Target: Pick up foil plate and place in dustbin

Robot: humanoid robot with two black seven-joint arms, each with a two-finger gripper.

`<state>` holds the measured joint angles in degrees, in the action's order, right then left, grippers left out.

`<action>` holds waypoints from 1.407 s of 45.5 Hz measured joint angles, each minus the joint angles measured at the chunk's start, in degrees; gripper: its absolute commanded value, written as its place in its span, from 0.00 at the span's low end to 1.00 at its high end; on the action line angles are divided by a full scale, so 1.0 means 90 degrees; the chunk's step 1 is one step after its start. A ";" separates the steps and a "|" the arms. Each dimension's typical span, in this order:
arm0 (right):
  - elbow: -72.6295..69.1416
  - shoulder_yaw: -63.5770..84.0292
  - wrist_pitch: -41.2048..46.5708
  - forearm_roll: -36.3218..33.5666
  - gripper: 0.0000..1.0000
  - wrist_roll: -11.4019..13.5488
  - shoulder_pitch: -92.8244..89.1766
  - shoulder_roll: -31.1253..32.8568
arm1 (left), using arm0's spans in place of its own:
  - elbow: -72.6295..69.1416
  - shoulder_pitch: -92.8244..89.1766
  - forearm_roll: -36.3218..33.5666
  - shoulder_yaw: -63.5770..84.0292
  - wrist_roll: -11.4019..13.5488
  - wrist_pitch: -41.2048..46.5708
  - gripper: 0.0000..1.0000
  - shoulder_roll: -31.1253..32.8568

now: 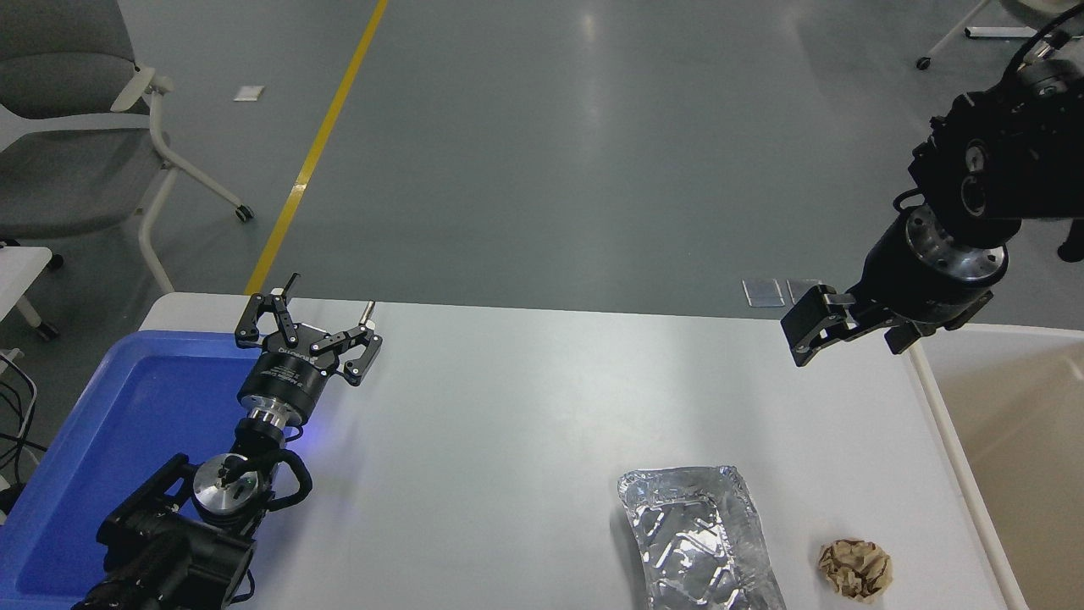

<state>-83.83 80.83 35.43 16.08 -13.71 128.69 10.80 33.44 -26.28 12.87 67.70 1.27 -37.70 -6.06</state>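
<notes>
White table [508, 407] | foil plate [699, 538] lying flat | right gripper [804, 335] (state unclear) | grey floor [550, 144]

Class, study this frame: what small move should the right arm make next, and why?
Probably lower the right gripper toward the foil plate: it hangs empty above the table's far edge, while the plate lies ungrasped near the front, left of the dustbin.

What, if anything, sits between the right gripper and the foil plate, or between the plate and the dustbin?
Nothing visible blocks either path. The right gripper hangs above bare table, the foil plate lies uncovered, and the paper ball sits low beside it, before the dustbin.
</notes>
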 measured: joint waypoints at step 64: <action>0.0211 -0.0214 0.0106 -0.0100 1.00 -0.0013 -0.0143 0.0305 | -0.0001 0.0000 -0.0003 -0.0003 0.0006 0.0000 0.99 0.0000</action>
<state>-81.94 78.91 36.38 15.18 -13.83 127.40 13.55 33.43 -26.28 12.83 67.67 1.32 -37.70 -6.06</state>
